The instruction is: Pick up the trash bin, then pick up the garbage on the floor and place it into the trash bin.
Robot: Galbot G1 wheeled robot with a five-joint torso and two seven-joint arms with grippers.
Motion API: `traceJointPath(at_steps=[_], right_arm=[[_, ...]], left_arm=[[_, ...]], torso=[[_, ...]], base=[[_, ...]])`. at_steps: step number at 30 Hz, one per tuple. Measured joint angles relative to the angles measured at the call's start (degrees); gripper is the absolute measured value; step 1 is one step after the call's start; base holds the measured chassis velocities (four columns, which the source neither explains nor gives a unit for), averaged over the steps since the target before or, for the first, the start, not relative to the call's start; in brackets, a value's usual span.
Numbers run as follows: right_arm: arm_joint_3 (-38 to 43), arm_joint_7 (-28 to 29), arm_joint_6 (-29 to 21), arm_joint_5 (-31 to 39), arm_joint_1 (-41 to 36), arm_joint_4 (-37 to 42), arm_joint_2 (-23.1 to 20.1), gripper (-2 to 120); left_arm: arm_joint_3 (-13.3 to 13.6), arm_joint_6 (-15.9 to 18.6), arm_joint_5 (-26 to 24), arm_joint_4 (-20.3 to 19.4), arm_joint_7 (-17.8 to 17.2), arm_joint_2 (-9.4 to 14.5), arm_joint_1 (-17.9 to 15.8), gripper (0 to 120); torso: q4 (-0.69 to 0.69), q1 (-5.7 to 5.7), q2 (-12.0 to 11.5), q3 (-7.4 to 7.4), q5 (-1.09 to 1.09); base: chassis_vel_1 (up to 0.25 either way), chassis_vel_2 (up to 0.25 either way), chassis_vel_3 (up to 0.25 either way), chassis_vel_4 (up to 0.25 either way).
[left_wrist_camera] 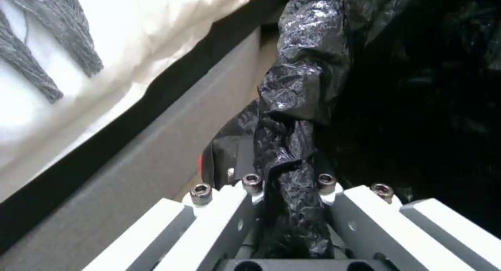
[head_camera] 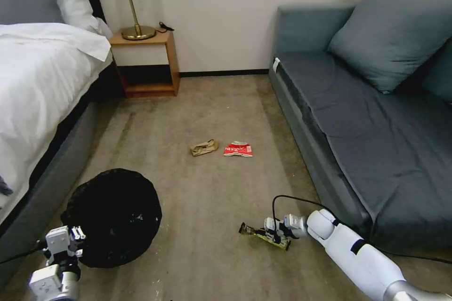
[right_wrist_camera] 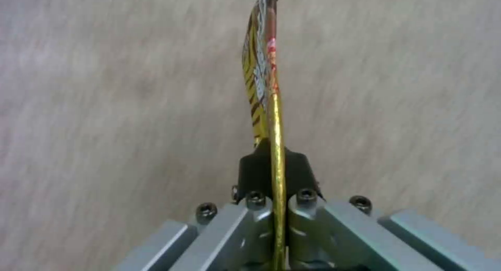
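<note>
Litter pickup is underway: right pincer (head_camera: pixel 275 237) is clenching the yellow-brown snack wrapper (head_camera: pixel 261 236) low over the carpet (head_camera: pixel 212 188), left pincer (head_camera: pixel 75 240) is gripping the trash bin (head_camera: pixel 113 216) by its black bag near the bed (head_camera: pixel 37 84), so carrying across to the bin looks due next

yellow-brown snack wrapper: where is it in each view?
Head view: yellow-brown snack wrapper low centre-right, above the carpet, shut in the right pincer.
Left wrist view: not in it.
Right wrist view: wrapper edge-on, centre, rising from the pincer.
Shared landmark: beige carpet.
</note>
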Motion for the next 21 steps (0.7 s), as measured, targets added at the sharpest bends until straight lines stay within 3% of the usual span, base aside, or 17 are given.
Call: traceJointPath(at_steps=[8,12,18,21], right_arm=[[0.12,4.02,-2.93,4.01,3.00,9.87,4.20,0],[-5.08,11.59,-6.85,17.97,5.39,17.41,8.25,0],[-9.68,19.79,-9.35,28.98,4.75,22.78,12.13,0],[-12.57,24.60,-10.21,34.20,3.71,24.29,16.11,0]], left_arm=[[0.17,-0.05,0.90,0.01,0.00,-0.69,-0.37,3],[0.58,0.02,2.04,0.35,-0.06,-1.70,-1.06,3],[0.61,0.48,2.14,0.50,-0.24,-1.66,-1.63,3],[0.84,0.67,2.14,0.58,-0.33,-1.84,-1.78,3]], torso=[[0.00,0.00,0.00,0.00,-0.01],[0.02,0.00,0.00,0.00,-0.03],[0.01,0.00,0.00,0.00,-0.03],[0.01,0.00,0.00,-0.01,-0.02]], base=[[0.000,0.000,0.000,0.000],[0.000,0.000,0.000,0.000],[0.000,0.000,0.000,0.000],[0.000,0.000,0.000,0.000]])
